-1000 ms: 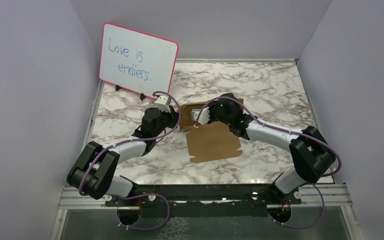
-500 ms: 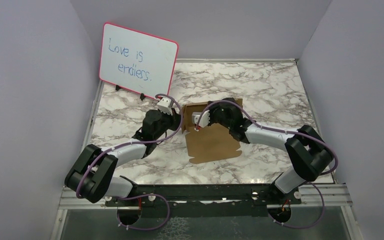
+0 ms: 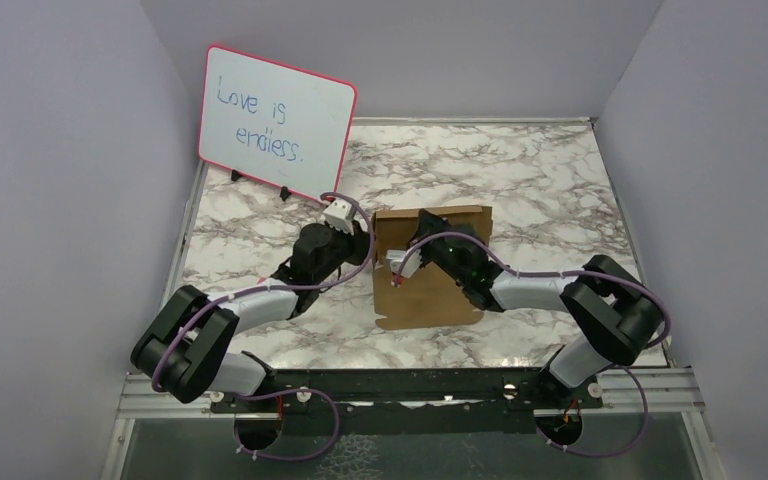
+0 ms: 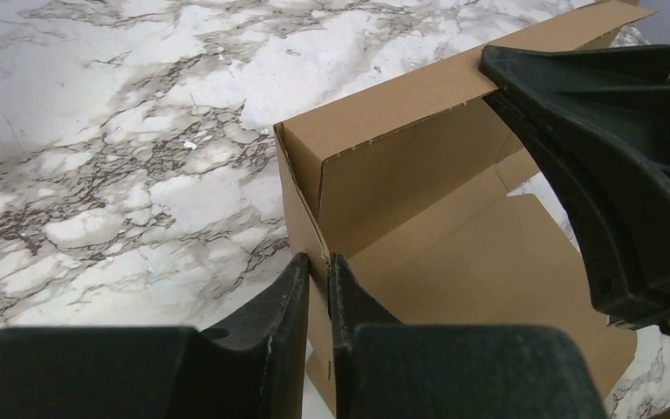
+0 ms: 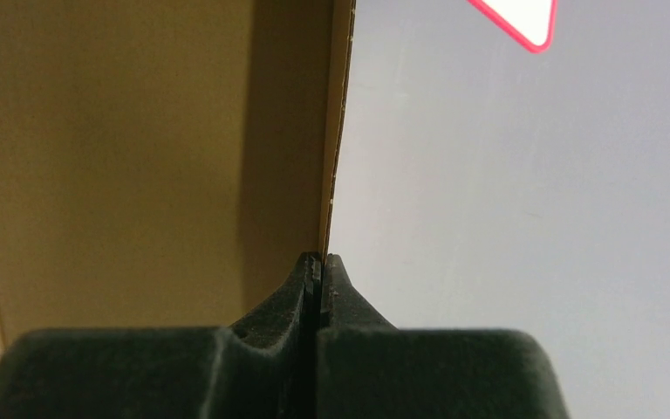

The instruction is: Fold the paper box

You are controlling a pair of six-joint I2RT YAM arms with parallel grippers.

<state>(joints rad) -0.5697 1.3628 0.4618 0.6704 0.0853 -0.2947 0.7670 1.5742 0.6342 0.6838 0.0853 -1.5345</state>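
Note:
The paper box (image 3: 430,295) is brown cardboard in the middle of the marble table, base flat, back wall and left side wall raised. In the left wrist view the two walls of the paper box (image 4: 401,166) meet at a corner. My left gripper (image 4: 318,262) is shut on the upper edge of the left side wall; from above the left gripper (image 3: 368,245) sits at the box's left edge. My right gripper (image 5: 321,257) is shut on a thin edge of the paper box (image 5: 140,131). From above the right gripper (image 3: 397,268) is over the box's left half.
A pink-framed whiteboard (image 3: 275,122) with handwriting stands at the back left, a little behind the left gripper. Grey walls close the table in on the left, back and right. Marble surface (image 3: 550,180) shows right of and behind the box.
The box's back wall has stayed upright. The right gripper has drawn toward the near side, and the left gripper has shifted right with the side wall.

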